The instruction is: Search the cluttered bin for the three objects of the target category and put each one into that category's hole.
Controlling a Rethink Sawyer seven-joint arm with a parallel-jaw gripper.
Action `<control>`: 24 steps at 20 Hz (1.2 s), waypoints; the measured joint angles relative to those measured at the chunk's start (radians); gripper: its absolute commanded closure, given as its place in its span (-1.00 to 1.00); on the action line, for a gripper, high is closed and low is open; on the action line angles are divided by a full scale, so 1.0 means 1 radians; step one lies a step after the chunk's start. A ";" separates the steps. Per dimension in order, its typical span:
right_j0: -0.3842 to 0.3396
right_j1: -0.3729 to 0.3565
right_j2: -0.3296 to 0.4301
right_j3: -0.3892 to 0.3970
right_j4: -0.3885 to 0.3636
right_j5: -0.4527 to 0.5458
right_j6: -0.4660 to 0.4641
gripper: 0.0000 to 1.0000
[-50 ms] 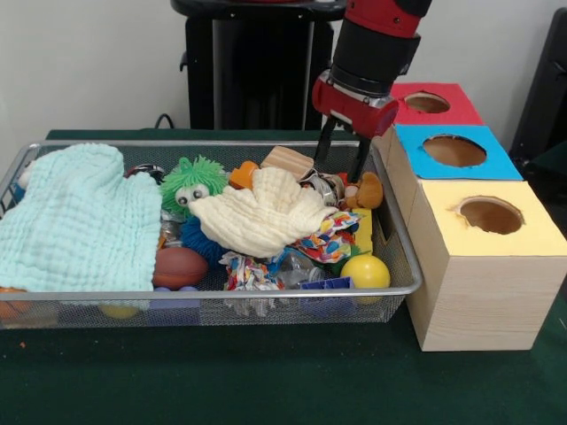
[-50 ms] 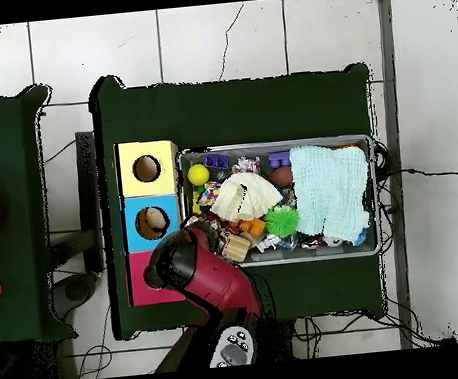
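Front view shows you the red-and-black gripper (image 1: 345, 159) with jaws spread wide and empty, poised over the wire mesh bin's (image 1: 403, 257) far corner, seemingly ready to pick.

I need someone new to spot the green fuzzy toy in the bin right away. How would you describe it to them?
Start at the wire mesh bin on the dark green table. Between the pale mint cloth on one side and the cream cloth in the middle sits a bright green spiky-haired ball toy with two big googly eyes. Nothing else in the bin is green and fuzzy with eyes.
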 measured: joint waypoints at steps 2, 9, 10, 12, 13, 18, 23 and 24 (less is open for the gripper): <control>0.017 0.005 -0.008 0.001 0.020 0.001 0.029 -1.00; 0.073 0.017 -0.011 0.001 0.084 0.003 0.176 -1.00; 0.073 0.017 -0.010 0.001 0.087 0.003 0.190 -1.00; 0.073 0.017 -0.008 0.001 0.091 0.003 0.210 -1.00; 0.072 0.017 -0.005 0.001 0.093 0.003 0.225 -1.00; 0.054 0.026 0.021 0.001 0.093 0.003 0.231 -1.00; 0.014 0.037 0.064 0.003 0.093 -0.001 0.231 -1.00; 0.005 0.038 0.070 0.004 0.094 -0.006 0.231 -1.00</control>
